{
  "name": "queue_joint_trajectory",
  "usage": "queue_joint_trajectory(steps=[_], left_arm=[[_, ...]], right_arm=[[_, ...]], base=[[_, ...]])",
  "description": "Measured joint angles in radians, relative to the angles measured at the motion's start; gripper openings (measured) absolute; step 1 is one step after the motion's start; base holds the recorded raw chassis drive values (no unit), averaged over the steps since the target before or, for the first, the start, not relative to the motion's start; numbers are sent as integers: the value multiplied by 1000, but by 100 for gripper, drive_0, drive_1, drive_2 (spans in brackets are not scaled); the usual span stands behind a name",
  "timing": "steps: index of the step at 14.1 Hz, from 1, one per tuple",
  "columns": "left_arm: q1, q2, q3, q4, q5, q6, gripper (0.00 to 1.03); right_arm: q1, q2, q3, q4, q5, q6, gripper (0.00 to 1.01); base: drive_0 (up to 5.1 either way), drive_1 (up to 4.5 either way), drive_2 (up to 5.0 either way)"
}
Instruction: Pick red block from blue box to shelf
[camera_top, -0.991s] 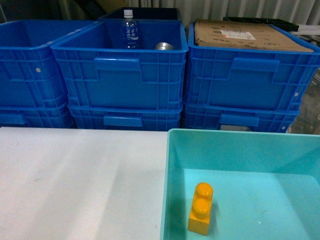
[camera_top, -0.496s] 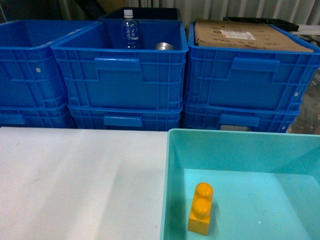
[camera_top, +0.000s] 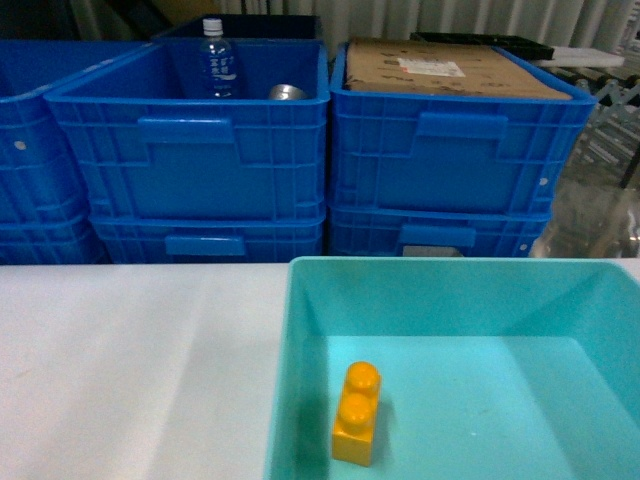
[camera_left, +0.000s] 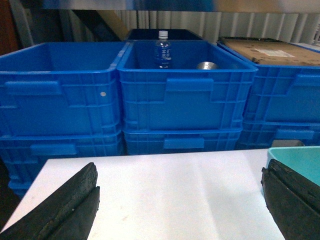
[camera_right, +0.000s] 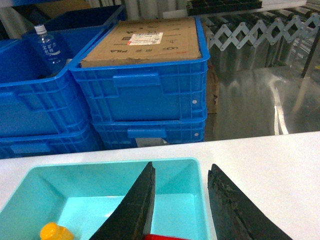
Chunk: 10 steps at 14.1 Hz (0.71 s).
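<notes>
The blue box (camera_top: 300, 360), a pale turquoise bin, sits on the white table (camera_top: 130, 370); its far rim also shows in the right wrist view (camera_right: 100, 165). A sliver of the red block (camera_right: 167, 237) shows at the bottom edge of the right wrist view. My right gripper (camera_right: 181, 170) hangs over the right end of the box, jaws nearly shut on the red block. My left gripper (camera_left: 177, 175) is wide open over bare table, left of the box corner (camera_left: 300, 155). A steel beam of the shelf (camera_left: 150, 4) crosses the top.
A yellow two-stud brick (camera_top: 357, 413) stands in the box's left part. Behind the table are stacked dark blue crates (camera_top: 200, 150); one holds a water bottle (camera_top: 213, 55) and a metal can (camera_top: 287, 92), another a cardboard sheet (camera_top: 440, 68). A folding roller conveyor (camera_right: 260, 30) stands far right.
The whole head view has slid left by about 45 px: crates, box and yellow brick all sit further left, and more floor shows on the right.
</notes>
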Motion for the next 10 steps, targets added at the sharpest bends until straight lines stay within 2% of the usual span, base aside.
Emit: queue_joint_trajectory(steps=[10], left_arm=[[-1, 0, 0, 4, 3, 0, 98]], right_arm=[[0, 0, -1, 0, 0, 0, 26]], base=[[295, -402, -402]])
